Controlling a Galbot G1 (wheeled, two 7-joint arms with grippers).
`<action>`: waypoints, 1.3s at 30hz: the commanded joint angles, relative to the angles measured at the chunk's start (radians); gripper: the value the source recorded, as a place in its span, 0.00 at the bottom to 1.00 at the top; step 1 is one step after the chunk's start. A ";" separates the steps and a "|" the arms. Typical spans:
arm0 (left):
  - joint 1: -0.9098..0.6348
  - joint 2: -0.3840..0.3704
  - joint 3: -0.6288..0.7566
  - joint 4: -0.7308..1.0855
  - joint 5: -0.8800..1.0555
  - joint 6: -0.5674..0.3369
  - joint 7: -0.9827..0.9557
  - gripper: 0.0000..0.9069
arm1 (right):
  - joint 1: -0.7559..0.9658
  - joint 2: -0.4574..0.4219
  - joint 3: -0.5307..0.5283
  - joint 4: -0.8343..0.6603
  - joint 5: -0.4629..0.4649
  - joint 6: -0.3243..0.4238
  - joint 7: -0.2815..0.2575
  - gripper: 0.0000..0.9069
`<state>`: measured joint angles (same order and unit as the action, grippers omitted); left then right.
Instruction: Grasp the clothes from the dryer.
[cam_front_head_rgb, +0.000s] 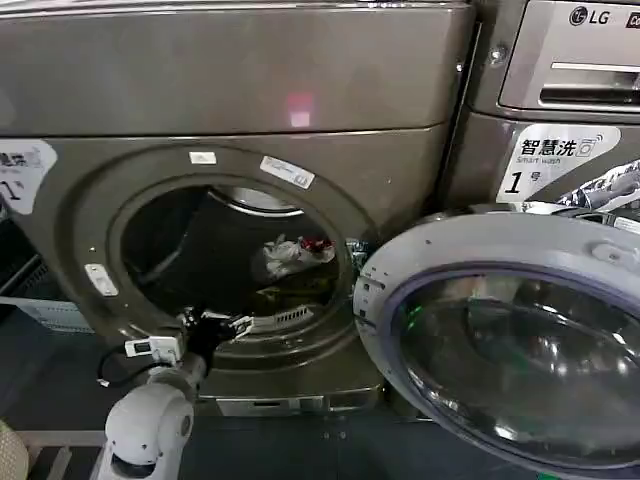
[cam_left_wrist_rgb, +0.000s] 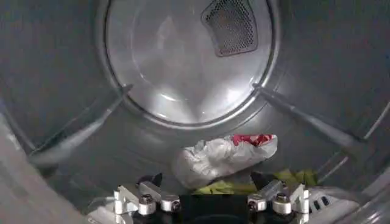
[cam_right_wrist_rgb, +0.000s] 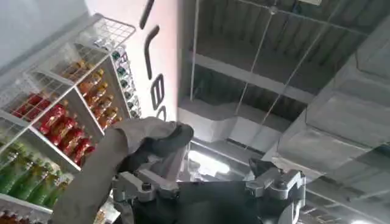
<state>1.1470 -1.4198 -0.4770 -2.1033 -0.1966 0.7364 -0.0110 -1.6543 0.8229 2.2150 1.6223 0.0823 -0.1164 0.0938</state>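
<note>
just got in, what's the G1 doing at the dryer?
The left gripper is at the lower rim of the dryer port, open and aimed into the drum. The clothes, a small white, red and yellow-green bundle, lie on the drum floor ahead of it, not yet grasped. The dryer door hangs open to the right. The right gripper points up at the ceiling, with grey fabric draped over one side.

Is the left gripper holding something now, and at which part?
Nothing is held. The left gripper is open at the dryer port, short of the clothes on the drum floor.
</note>
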 joint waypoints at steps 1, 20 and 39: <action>0.001 0.000 0.002 -0.001 0.002 0.049 0.003 1.00 | 0.000 -0.001 0.001 -0.001 0.000 0.001 0.000 1.00; -0.001 0.004 0.004 0.007 0.002 0.049 0.003 1.00 | 0.003 0.006 -0.002 -0.006 -0.009 0.020 0.000 1.00; -0.041 -0.029 0.021 0.062 0.024 0.049 -0.013 1.00 | 0.005 -0.003 -0.001 -0.015 -0.021 0.028 -0.002 1.00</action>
<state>1.1170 -1.4450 -0.4569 -2.0655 -0.1785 0.7364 -0.0192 -1.6507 0.8222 2.2156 1.6070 0.0639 -0.0907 0.0911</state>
